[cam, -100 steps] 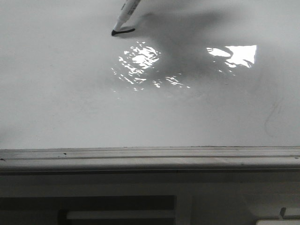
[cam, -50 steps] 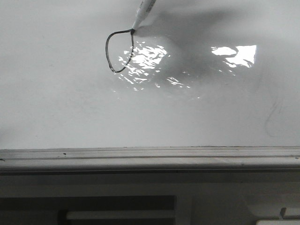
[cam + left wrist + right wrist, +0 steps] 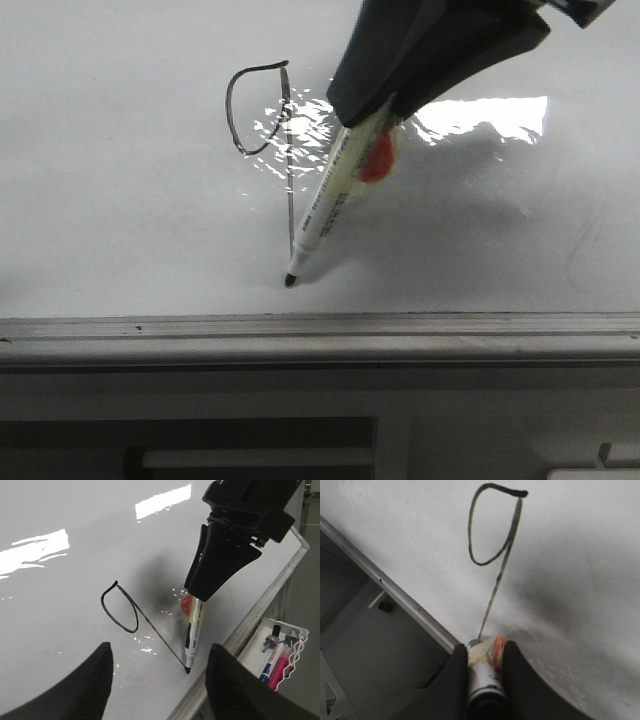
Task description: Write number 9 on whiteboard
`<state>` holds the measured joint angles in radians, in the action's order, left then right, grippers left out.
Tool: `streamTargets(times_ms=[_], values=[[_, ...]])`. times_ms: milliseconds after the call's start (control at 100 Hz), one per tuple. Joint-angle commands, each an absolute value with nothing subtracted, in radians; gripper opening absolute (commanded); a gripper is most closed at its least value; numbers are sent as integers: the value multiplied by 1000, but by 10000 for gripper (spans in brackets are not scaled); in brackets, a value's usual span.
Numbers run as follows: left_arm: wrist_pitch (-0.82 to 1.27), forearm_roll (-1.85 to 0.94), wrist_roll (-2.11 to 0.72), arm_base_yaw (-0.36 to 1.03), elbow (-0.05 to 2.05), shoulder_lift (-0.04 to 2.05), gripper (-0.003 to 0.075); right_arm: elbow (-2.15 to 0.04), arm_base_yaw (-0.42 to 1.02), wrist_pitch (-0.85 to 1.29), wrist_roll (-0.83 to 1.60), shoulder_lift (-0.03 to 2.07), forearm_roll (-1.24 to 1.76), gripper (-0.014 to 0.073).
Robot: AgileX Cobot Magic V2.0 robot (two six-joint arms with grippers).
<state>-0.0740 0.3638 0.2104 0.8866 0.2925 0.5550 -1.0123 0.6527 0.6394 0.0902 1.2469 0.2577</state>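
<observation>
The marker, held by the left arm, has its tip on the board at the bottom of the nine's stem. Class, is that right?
Not quite. The marker is held by the right gripper, not the left; the left wrist view shows the left fingers empty and apart. The tip does rest on the whiteboard at the bottom of the number 9 stem, as the front view shows.
</observation>
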Motion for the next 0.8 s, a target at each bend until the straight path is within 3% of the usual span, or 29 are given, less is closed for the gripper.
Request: streamTargets(times_ms=[0, 440, 700, 790], values=[[-142, 368, 223, 890, 321, 584, 387, -1052, 677, 547, 100, 1193, 256, -69], [-392, 447, 223, 925, 324, 929, 387, -1064, 794, 545, 19, 1180, 341, -69], [-534, 394, 201, 925, 324, 1029, 385, -1064, 832, 545, -10, 1180, 345, -69], [-541, 330, 198, 925, 324, 1042, 350, -1064, 834, 552, -17, 1180, 345, -69]])
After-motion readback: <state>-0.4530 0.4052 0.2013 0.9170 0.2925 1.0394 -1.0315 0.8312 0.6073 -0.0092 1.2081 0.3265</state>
